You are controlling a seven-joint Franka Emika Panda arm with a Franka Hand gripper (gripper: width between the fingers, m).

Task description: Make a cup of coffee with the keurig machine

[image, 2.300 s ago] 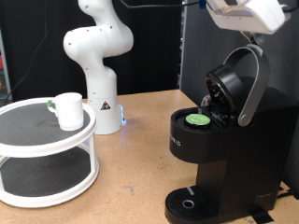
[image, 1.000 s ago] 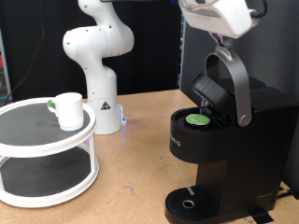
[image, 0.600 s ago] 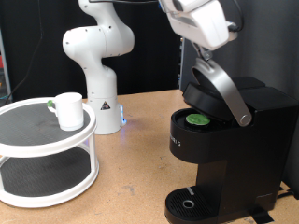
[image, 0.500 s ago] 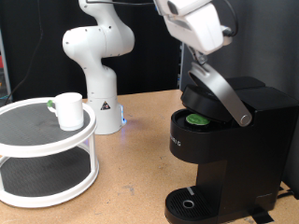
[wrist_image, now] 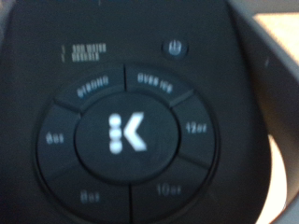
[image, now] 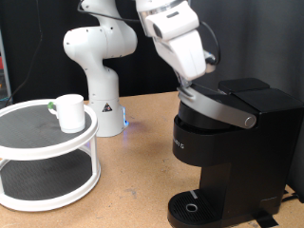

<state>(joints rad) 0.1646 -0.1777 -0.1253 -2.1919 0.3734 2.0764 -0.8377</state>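
In the exterior view, the gripper (image: pixel 190 87) pressed on the silver-grey lid handle (image: pixel 220 110) of the keurig machine (image: pixel 228 152), which stood at the view's right on the tabletop (image: pixel 133 180). The lid lay nearly flat, so the step in hand looked like the closing of the brew head, all but done. The fingers were hidden behind the hand and the handle, and I could not tell whether they were clenched or released. The cup (image: pixel 69 112) sat well apart at the view's left, on the upper shelf of a white two-tier stand (image: pixel 47 157), and nothing stood on the machine's round drip base (image: pixel 195 207). By my judgement, the cup was not yet placed under the spout, and that move would call for a firm hold on the mug and a careful fit beneath the head. My white robot arm base (image: pixel 100 66) stood behind. Counted: one machine, one cup, one stand.

In the wrist view, the machine's top control panel (wrist_image: pixel 126 131) filled the picture, blurred, with a lit central button (wrist_image: pixel 126 133) ringed by size keys and a small power button (wrist_image: pixel 172 46). No fingers showed.
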